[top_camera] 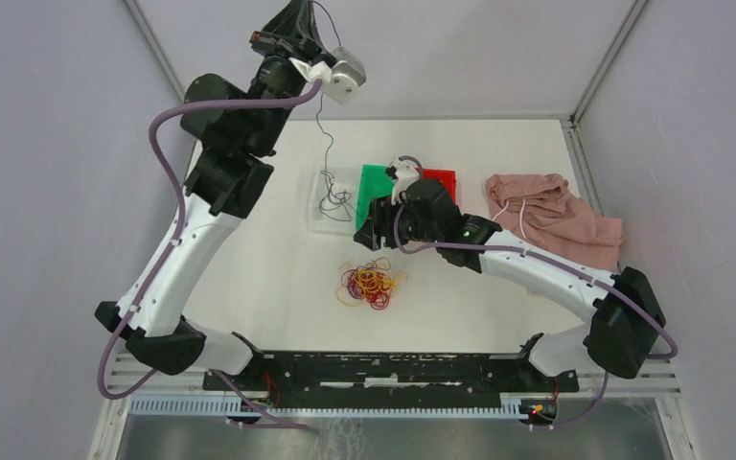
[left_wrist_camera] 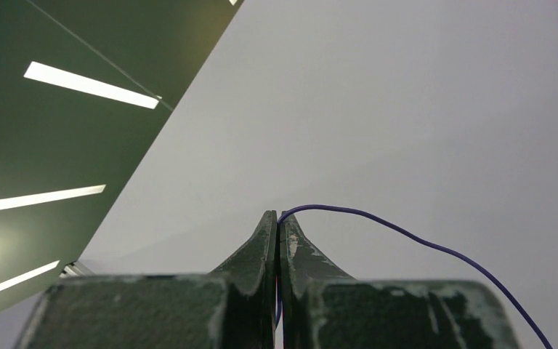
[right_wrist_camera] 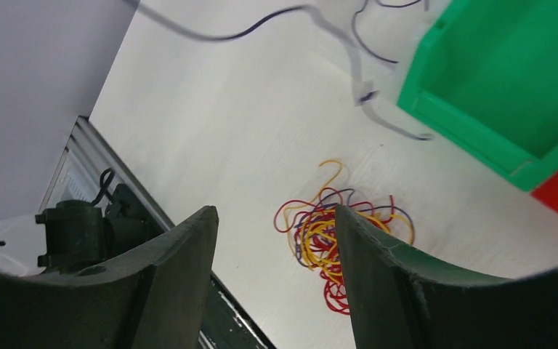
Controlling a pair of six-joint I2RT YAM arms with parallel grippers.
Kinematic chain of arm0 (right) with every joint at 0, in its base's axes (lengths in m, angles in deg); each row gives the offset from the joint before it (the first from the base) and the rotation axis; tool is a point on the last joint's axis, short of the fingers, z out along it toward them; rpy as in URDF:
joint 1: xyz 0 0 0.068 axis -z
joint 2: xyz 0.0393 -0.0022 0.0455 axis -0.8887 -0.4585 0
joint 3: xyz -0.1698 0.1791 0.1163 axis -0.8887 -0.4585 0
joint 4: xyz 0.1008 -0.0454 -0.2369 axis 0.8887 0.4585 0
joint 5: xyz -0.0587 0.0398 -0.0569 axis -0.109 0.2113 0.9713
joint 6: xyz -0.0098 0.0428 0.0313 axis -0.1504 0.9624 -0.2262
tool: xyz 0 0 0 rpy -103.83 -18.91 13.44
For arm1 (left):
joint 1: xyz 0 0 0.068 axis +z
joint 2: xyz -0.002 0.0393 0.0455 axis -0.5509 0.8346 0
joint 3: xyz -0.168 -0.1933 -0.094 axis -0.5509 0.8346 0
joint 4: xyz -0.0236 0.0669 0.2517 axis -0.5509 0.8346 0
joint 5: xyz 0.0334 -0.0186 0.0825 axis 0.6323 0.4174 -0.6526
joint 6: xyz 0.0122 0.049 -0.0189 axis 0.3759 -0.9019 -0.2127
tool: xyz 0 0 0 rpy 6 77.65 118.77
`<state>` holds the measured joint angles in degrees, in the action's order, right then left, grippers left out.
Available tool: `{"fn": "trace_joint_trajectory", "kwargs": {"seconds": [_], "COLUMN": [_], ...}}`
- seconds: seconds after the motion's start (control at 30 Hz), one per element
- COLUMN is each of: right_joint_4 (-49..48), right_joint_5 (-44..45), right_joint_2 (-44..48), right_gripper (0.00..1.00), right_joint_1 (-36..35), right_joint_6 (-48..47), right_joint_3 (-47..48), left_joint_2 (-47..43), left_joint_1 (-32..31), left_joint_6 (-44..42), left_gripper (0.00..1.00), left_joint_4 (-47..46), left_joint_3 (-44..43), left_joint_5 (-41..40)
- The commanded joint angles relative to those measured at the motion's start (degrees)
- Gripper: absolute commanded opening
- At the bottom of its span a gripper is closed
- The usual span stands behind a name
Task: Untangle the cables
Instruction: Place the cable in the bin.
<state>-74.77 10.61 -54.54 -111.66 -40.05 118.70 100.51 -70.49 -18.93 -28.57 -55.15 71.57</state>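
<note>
White arm links (top_camera: 187, 251) with black joints (top_camera: 623, 321), purple cables (top_camera: 158, 144), scuffed dark-green gripper fingers (right_wrist_camera: 182, 269)

Spread gripper (right_wrist_camera: 275, 214) above tangled cables (right_wrist_camera: 327, 247)

Bright, even diffuse light, faint soft shadows on white desk (top_camera: 268, 278), ceiling light strips (left_wrist_camera: 91, 86) glaring in left wrist view, purple cable (right_wrist_camera: 247, 30) motion-blurred in right wrist view.
</note>
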Motion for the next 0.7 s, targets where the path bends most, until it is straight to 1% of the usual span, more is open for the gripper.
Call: {"fn": "trace_joint_trajectory", "kwargs": {"seconds": [0.0,0.17,0.33,0.5,0.67], "right_joint_4": [-1.2,-0.9,-1.8,-1.5,-0.7], "right_joint_5": [2.7,3.0,2.1,2.2,2.8], "right_joint_2": [4.3,5.4,5.0,4.9,5.8], "right_gripper": [0.66,0.66,0.66,0.66,0.66], "right_joint_1": [2.5,3.3,3.4,3.4,3.8], "right_joint_6": [1.3,1.3,1.9,2.0,1.9], "right_joint_3": [-2.2,-4.6,-5.7,-5.9,-6.7], "left_joint_2": [3.6,8.1,10.5,11.6,11.7], "left_joint_1": [1.0,4.5,7.8,10.0,11.8], "left_joint_6": [4.1,7.3,9.0,9.1,8.3], "left_gripper": [0.03,0.03,0.03,0.03,0.03], "left_joint_4": [-4.1,-4.1,-4.7,-5.1,-6.5], "left_joint_3": [-3.1,-9.7,-12.8,-12.5,-8.5], "left_joint_5": [-3.0,-3.3,-2.4,-1.4,-0.4]}}
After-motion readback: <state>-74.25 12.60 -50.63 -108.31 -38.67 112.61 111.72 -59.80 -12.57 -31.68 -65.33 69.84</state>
